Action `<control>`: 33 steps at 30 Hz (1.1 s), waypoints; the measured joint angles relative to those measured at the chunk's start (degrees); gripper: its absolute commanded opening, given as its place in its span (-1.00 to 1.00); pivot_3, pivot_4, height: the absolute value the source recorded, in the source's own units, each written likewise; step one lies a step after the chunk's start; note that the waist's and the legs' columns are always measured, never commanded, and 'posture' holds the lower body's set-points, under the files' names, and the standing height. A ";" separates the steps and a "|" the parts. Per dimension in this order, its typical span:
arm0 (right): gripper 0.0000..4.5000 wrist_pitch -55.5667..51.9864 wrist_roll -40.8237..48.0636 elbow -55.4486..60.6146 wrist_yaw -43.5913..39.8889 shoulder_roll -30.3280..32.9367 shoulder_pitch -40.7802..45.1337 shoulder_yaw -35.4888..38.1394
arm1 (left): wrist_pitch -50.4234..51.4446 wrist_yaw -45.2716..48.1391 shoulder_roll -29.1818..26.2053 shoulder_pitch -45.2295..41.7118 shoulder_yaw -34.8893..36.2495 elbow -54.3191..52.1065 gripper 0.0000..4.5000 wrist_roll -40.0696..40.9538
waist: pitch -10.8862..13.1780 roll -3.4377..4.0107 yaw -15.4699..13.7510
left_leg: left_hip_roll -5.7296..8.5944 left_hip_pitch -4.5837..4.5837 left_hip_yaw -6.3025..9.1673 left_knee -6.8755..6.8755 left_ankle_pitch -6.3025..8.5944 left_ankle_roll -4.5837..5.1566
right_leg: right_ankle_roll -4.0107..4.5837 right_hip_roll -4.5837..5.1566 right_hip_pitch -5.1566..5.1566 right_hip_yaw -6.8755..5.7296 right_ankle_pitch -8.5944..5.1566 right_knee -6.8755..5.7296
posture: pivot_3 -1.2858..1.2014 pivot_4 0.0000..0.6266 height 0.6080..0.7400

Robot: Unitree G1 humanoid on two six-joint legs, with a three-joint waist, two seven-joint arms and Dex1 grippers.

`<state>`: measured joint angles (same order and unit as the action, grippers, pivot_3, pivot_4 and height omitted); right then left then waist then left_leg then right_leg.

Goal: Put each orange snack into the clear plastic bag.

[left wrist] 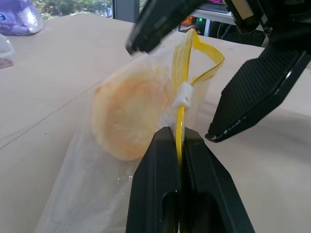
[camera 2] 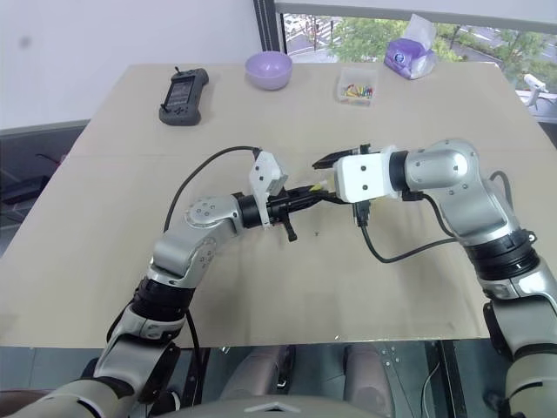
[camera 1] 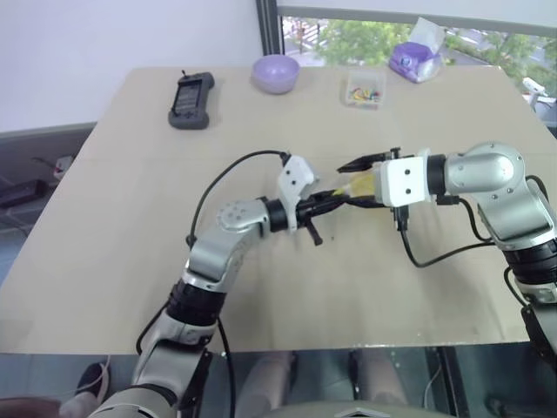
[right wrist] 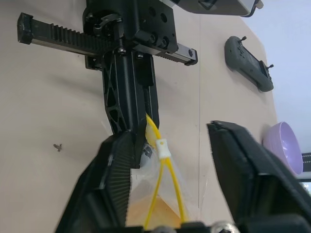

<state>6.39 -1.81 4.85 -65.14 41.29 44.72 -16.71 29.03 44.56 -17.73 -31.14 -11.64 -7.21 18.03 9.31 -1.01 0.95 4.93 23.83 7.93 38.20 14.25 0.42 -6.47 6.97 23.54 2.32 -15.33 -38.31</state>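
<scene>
- Left gripper [left wrist: 181,145] fingers are clamped together on the yellow zip strip [left wrist: 181,92] of the clear plastic bag [left wrist: 97,184], held above the table [camera 1: 130,218].
- Orange snack [left wrist: 129,116] sits inside the bag.
- Right gripper [right wrist: 170,160] jaws stand apart, straddling the bag's mouth, gripping nothing.
- Keep your left clamp firm; close the right on the strip.
- Whether the zip is sealed is hard to judge.

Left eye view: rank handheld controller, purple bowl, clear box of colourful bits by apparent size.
1. handheld controller, largest
2. purple bowl
3. clear box of colourful bits, close to the bowl, so that order is unsure

All three sit at the table's far end, at similar distance.
</scene>
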 measured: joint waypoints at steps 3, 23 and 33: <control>0.22 0.00 -0.02 0.00 0.14 0.00 0.00 0.00 | 0.00 0.01 -0.10 0.00 -0.05 0.00 -1.00 0.00 | 0.00 0.00 0.00 | 0.00 0.00 0.00 0.00 0.00 0.00 | 0.00 0.00 0.00 0.00 0.00 0.00 | 0.03 -0.52 1.00; -0.38 0.08 -2.38 -0.41 0.40 0.33 0.00 -0.05 | 0.00 0.03 -0.13 0.01 -0.11 -0.01 -1.00 0.00 | 0.00 0.00 0.00 | 0.00 0.00 0.00 0.00 0.00 0.00 | 0.00 0.00 0.00 0.00 0.00 0.00 | 0.03 -0.52 1.00; -0.92 0.00 -1.95 -0.18 -0.53 0.32 -0.06 -0.08 | -0.05 -0.03 -0.10 0.01 -0.09 -0.03 -1.00 0.01 | 0.00 0.00 0.00 | 0.00 0.00 0.00 0.00 0.00 0.00 | 0.00 0.00 0.00 0.00 0.00 0.00 | 0.03 -0.52 1.00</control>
<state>6.39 -3.75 4.67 -65.67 41.62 44.66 -16.79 28.98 44.53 -17.83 -31.13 -11.73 -7.24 18.05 9.31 -1.01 0.95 4.93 23.84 7.93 38.20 14.25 0.42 -6.47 6.97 23.54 2.32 -15.33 -38.31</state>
